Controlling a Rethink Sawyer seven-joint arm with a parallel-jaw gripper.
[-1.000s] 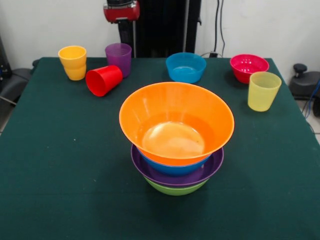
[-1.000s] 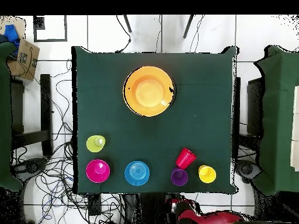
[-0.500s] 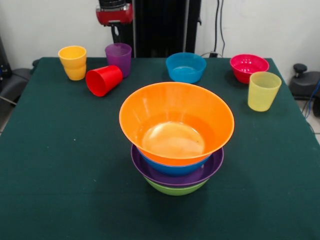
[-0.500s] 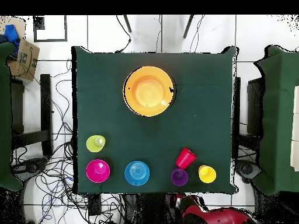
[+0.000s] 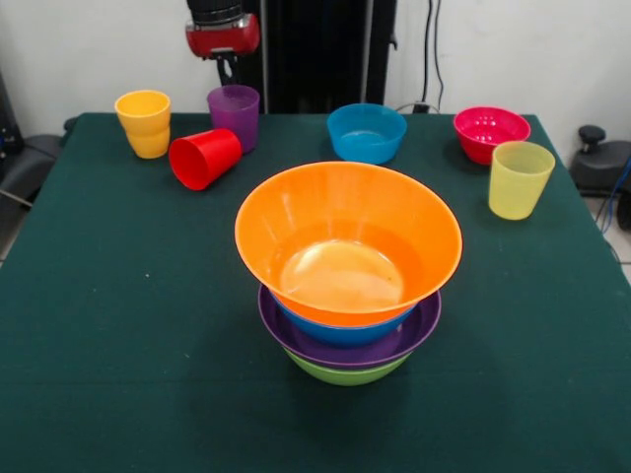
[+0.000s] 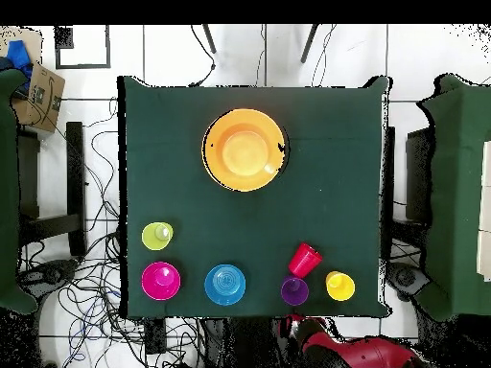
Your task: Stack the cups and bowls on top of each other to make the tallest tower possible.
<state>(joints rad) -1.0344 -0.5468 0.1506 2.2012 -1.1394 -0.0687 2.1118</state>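
Bright, even light from above. Glare sits inside the orange bowl (image 5: 347,246). A soft shadow lies on the desk (image 5: 118,325) beneath the tower (image 5: 347,335).

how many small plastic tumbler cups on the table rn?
4. Orange-yellow plastic tumbler at a far corner, translucent purple tumbler beside it, red plastic tumbler tipped on its side, pale yellow tumbler near the red-pink small bowl.

The red arm (image 5: 223,34) behind the purple cup (image 5: 234,114) has lowered slightly and shifted toward the orange-yellow cup (image 5: 144,122).
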